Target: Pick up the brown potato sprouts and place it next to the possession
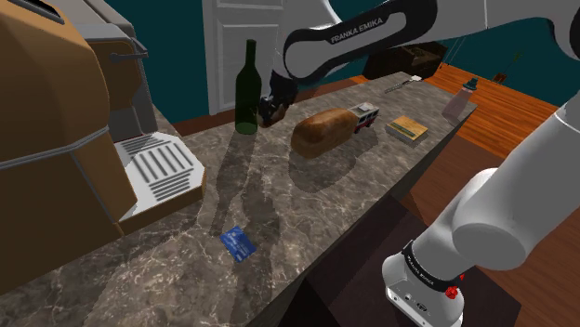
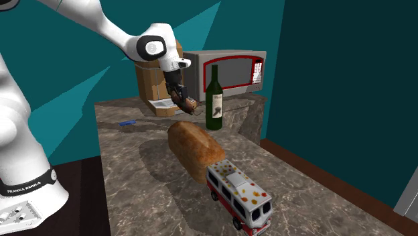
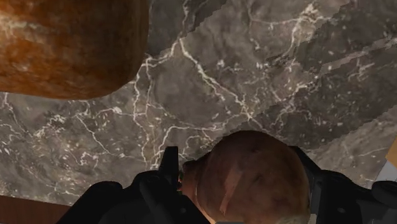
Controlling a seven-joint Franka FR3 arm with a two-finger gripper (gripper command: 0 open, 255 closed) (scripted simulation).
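I have the pickup done — my gripper (image 1: pixel 270 109) clasps the brown potato (image 3: pixel 251 172) above the counter (image 1: pixel 307 204), at the loaf's (image 1: pixel 323 130) ten o'clock in the shoulder view; setting it down remains.

Loaf (image 3: pixel 63 44) cropped, potato (image 3: pixel 254 172) pt. hidden

the potato (image 3: pixel 254 175) is a rounded brown lump with mottled, reddish skin, clasped between the black fingers of the gripper (image 3: pixel 236 168). it hangs above the marble counter (image 1: pixel 307 195), between the green bottle (image 1: pixel 246 88) and the bread loaf (image 1: pixel 322 130).
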